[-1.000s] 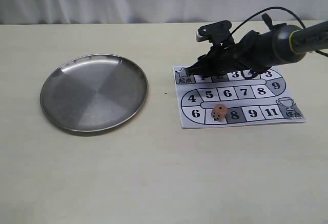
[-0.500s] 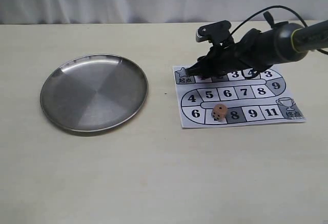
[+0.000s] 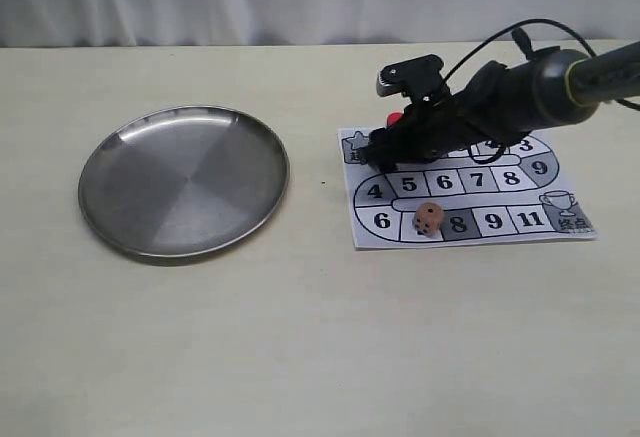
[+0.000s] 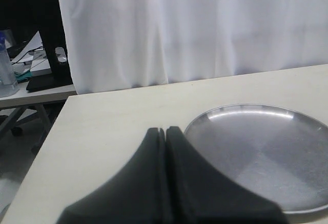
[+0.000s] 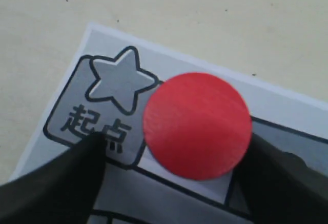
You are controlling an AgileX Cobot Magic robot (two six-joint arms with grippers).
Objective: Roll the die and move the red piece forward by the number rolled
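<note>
Exterior view: the tan, dark-pipped die [image 3: 427, 219] lies on the board [image 3: 493, 221] between 6 and 8.

Left wrist view: the left gripper [image 4: 165, 131] is pressed closed near the plate [image 4: 256, 152].

Right wrist view: the plain red piece [image 5: 197, 125] is beside the star square marked 起点, between the right gripper [image 5: 174, 147] fingers. They are not gripping it.

Hidden, cropped, blurred

In the exterior view, sees only a red sliver of the red piece [image 3: 396, 119] behind the right gripper [image 3: 375, 149]; loses the game board's [image 3: 493, 221] top row under the arm; cannot count the die's [image 3: 428, 219] pips. In the right wrist view, blurs both fingers [image 5: 56, 188], cuts them at the edge, leaves contact with the piece unclear. In the left wrist view, crops the metal plate [image 4: 246, 114].
</note>
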